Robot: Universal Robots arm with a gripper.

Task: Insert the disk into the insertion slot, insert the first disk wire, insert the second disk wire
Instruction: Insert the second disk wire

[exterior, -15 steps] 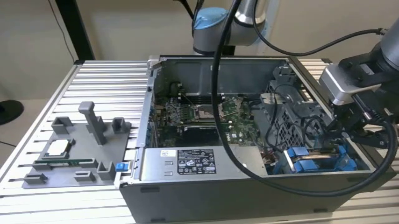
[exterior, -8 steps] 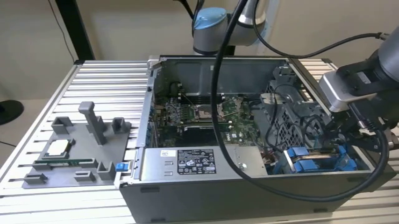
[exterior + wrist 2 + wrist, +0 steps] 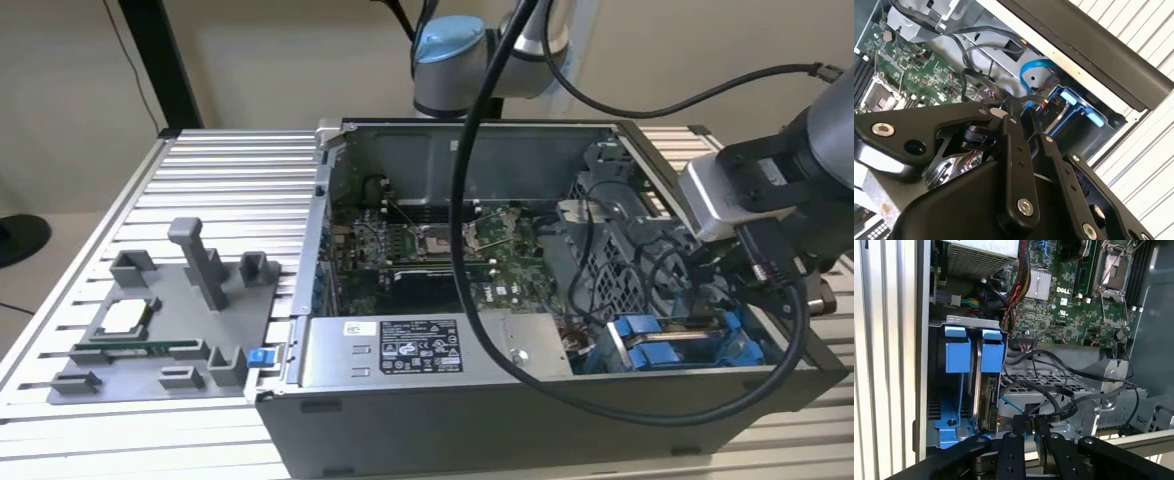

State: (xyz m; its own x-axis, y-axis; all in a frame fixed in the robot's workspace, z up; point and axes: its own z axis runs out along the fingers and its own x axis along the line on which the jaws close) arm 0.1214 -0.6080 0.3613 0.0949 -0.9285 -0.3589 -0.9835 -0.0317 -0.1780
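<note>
The disk [image 3: 987, 402] sits edge-on in its blue carrier [image 3: 992, 354] inside the insertion slot [image 3: 961, 320], a grey metal bay at the case's corner. In the exterior view the blue carrier [image 3: 663, 343] shows at the case's front right. My gripper [image 3: 1029, 424] hovers just beside the disk's connector end, its fingers [image 3: 1017, 432] close together around a small black wire connector [image 3: 1029, 419]. In the second wrist view the gripper [image 3: 1021, 112] is shut on that black connector [image 3: 1015, 104], next to a plug with red and black leads [image 3: 1042, 104]. A thin blue disk wire [image 3: 1035, 67] loops nearby.
The open computer case [image 3: 534, 400] lies on a slatted metal table [image 3: 227, 170]. Inside are the motherboard [image 3: 427, 250], a grey labelled power-supply box [image 3: 400, 350] and loose black cables [image 3: 1054, 400]. A grey fixture tray [image 3: 147, 330] stands on the exterior view's left. The arm's thick cable [image 3: 463, 200] hangs across the case.
</note>
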